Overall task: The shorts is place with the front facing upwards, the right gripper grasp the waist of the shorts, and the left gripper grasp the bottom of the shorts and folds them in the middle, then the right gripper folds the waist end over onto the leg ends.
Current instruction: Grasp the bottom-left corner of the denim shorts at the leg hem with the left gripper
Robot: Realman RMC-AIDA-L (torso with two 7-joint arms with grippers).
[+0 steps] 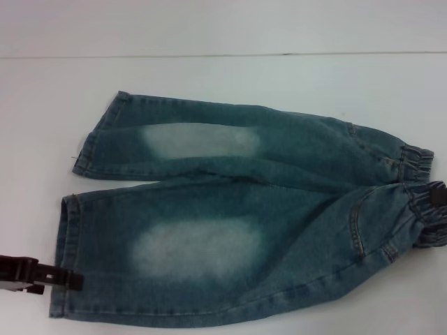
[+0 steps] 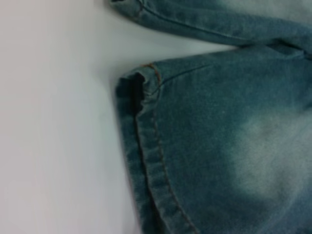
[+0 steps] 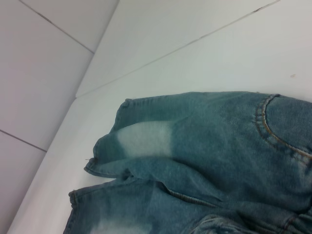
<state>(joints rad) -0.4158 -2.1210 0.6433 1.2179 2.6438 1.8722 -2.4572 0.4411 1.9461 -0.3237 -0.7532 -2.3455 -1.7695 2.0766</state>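
Observation:
The blue denim shorts (image 1: 279,209) lie flat and front up on the white table (image 1: 209,77), with pale faded patches on both legs. The ruffled waist (image 1: 419,164) is at the right, and the two leg hems (image 1: 66,237) point left. My left gripper (image 1: 73,280) sits low at the near leg's hem, open just above it. That hem (image 2: 146,161) fills the left wrist view. Only a black tip of my right gripper (image 1: 438,194) shows, at the waistband by the frame's right edge. The right wrist view looks along the shorts (image 3: 219,146) toward the far leg hem (image 3: 105,146).
Bare white tabletop (image 1: 42,139) surrounds the shorts on the left and behind. A seam line (image 1: 209,55) marks the table's back edge. A tiled white wall (image 3: 39,73) rises beyond the table's far corner.

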